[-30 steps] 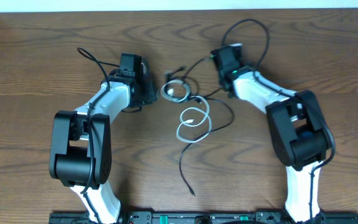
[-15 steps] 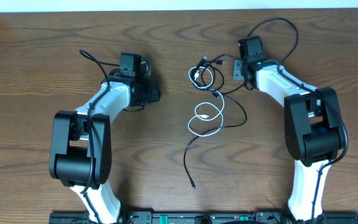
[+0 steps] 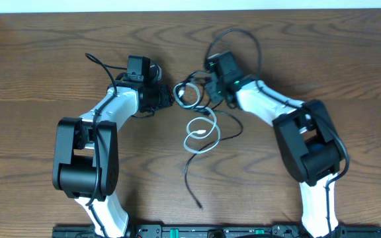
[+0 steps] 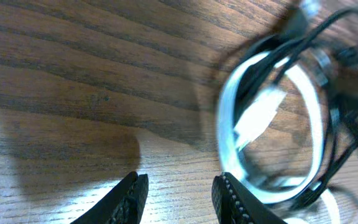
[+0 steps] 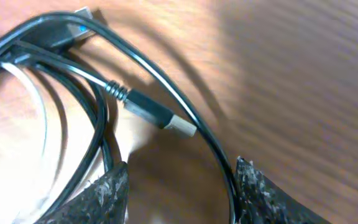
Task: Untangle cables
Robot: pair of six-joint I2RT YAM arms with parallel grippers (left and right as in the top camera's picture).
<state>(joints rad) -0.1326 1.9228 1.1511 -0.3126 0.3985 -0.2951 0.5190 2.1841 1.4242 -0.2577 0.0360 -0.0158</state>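
Two cords bunched between the arms

Spread widest is the brown wood-grain table [image 3: 45,53], carrying both white-and-black arms. At its centre the long thin black cable [image 3: 186,175] and the shorter white cable [image 4: 225,118] lie looped together between the grippers. Jaws of the right gripper [image 5: 179,186] stand parted, black strands running between them, no pinch visible. Partly apart and empty, the left gripper [image 4: 179,190] has a white loop just beside one finger.
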